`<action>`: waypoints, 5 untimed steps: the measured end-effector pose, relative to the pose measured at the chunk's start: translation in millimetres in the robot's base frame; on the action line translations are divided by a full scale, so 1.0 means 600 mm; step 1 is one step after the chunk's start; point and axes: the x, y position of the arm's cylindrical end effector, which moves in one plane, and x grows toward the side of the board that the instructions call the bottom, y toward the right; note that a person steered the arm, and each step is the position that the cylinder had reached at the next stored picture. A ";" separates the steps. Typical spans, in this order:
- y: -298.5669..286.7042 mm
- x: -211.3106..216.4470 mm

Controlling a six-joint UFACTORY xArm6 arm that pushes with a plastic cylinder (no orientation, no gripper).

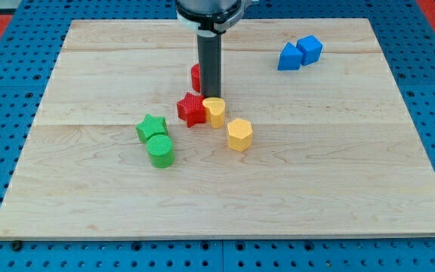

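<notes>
My tip (pixel 210 97) comes down at the middle of the wooden board, just behind a yellow rounded block (pixel 214 112) and a red star block (pixel 192 109); it seems to touch or nearly touch both. A red cylinder (pixel 195 76) is partly hidden behind the rod on its left side. A yellow hexagonal block (pixel 239 134) lies a little toward the view's bottom right of the tip. Further left, a green star (pixel 150 127) rests against a green cylinder (pixel 160 149).
Two blue blocks, one (pixel 289 57) beside the other (pixel 310 48), touch each other near the view's top right. The wooden board (pixel 353 189) lies on a blue perforated table (pixel 6 91).
</notes>
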 end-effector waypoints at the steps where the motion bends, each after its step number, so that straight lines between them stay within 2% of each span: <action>1: 0.025 0.051; 2: 0.040 0.065; 3: 0.030 0.151; 4: -0.040 0.127; 5: -0.050 0.067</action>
